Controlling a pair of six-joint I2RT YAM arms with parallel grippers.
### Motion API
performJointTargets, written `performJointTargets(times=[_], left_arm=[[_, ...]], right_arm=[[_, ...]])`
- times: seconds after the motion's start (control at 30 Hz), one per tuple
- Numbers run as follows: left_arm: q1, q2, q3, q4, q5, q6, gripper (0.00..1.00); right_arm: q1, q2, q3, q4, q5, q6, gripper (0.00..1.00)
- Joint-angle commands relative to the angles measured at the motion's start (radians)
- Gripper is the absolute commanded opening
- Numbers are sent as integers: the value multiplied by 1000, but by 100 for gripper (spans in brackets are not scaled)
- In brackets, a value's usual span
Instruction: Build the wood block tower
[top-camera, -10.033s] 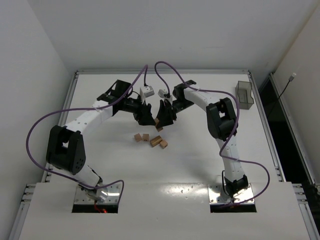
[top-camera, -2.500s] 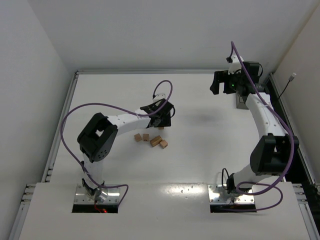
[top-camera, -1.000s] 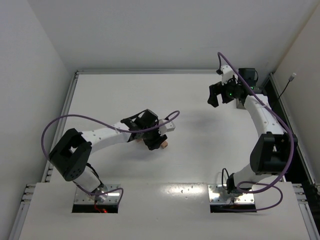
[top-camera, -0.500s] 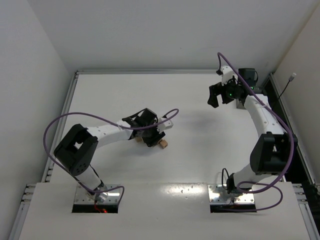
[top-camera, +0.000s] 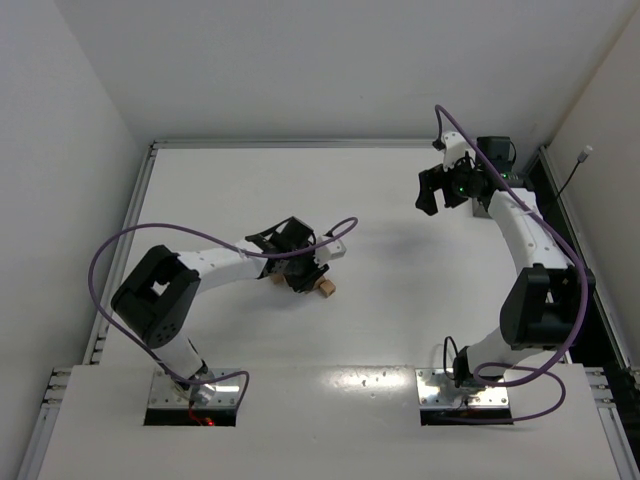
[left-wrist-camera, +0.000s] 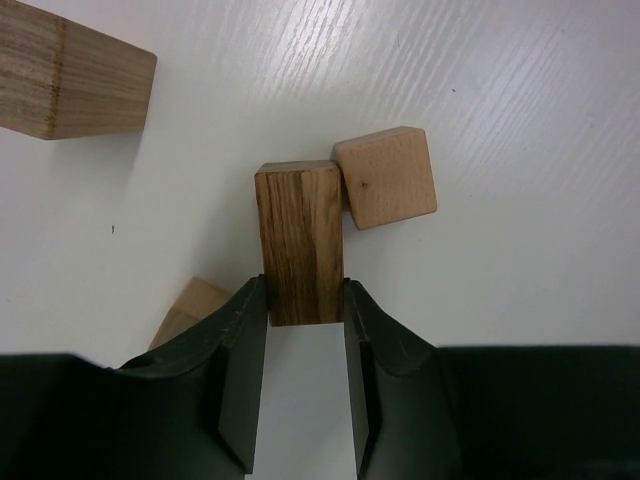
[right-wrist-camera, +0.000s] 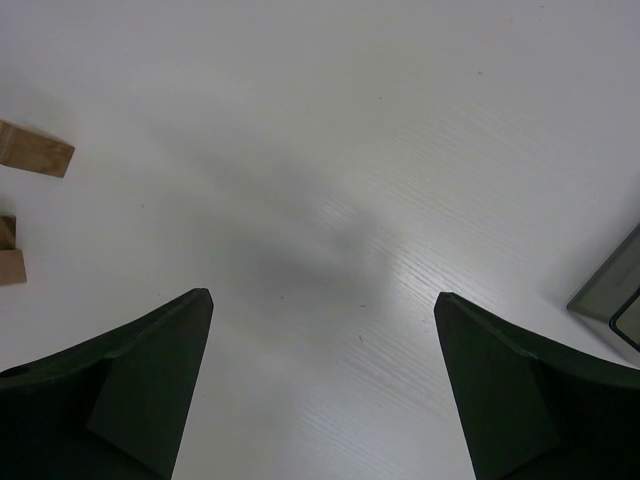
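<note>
From above, the left tool (top-camera: 303, 277) sits low on the white counter (top-camera: 400, 330), covering most of the wood blocks (top-camera: 325, 288). The right tool (top-camera: 430, 194) hangs far right. The left wrist view shows the left tool clamped on a dark brick (left-wrist-camera: 300, 240). Its long axis points straight away, and a pale cube (left-wrist-camera: 386, 190) touches its far corner. The right wrist view shows the right tool wide and empty. A second ago the left tool's grip was looser.

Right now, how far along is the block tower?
No stack is visible yet. In hand: the left gripper is shut on a dark brick, which touches a pale cube. Left: stacking those and the other loose blocks; the right gripper hangs open, empty.
</note>
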Motion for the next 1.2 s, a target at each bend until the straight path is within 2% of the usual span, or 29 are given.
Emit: performJointTargets(times=[0.0, 0.17, 0.27, 0.4, 0.53, 0.63, 0.73, 0.77, 0.83, 0.87, 0.9, 0.97, 1.03, 1.17], left_arm=[[9, 18, -4, 9, 26, 3, 19], [0, 28, -26, 27, 35, 3, 19], [0, 40, -26, 40, 35, 3, 11], [9, -104, -86, 95, 78, -23, 0], [56, -138, -86, 106, 131, -133, 0], [92, -164, -77, 119, 203, -208, 0], [119, -187, -41, 142, 289, -260, 0], [133, -187, -32, 152, 368, -276, 0], [147, -187, -12, 210, 464, -346, 0], [159, -187, -12, 243, 580, -374, 0], [159, -187, -12, 311, 636, -406, 0], [159, -176, 18, 369, 760, -498, 0], [159, -176, 44, 426, 824, -552, 0], [159, -190, 68, 439, 884, -506, 0]], right_arm=[[7, -13, 28, 19, -16, -7, 90], [7, -13, 28, 10, -16, -7, 90], [7, -13, 28, 10, -16, -7, 87], [7, -22, 28, 21, -44, -7, 85], [7, -22, 19, 21, -119, -20, 84], [7, -11, 33, -22, -235, -82, 80], [7, -1, 43, -94, -421, -203, 76], [7, -1, 43, -114, -531, -237, 73], [7, 10, 66, -197, -629, -337, 69], [7, 43, 80, -234, -710, -369, 66], [7, 59, 111, -295, -746, -392, 64], [7, 87, 145, -324, -838, -408, 62], [7, 107, 163, -350, -896, -397, 61], [7, 133, 182, -390, -993, -385, 59]])
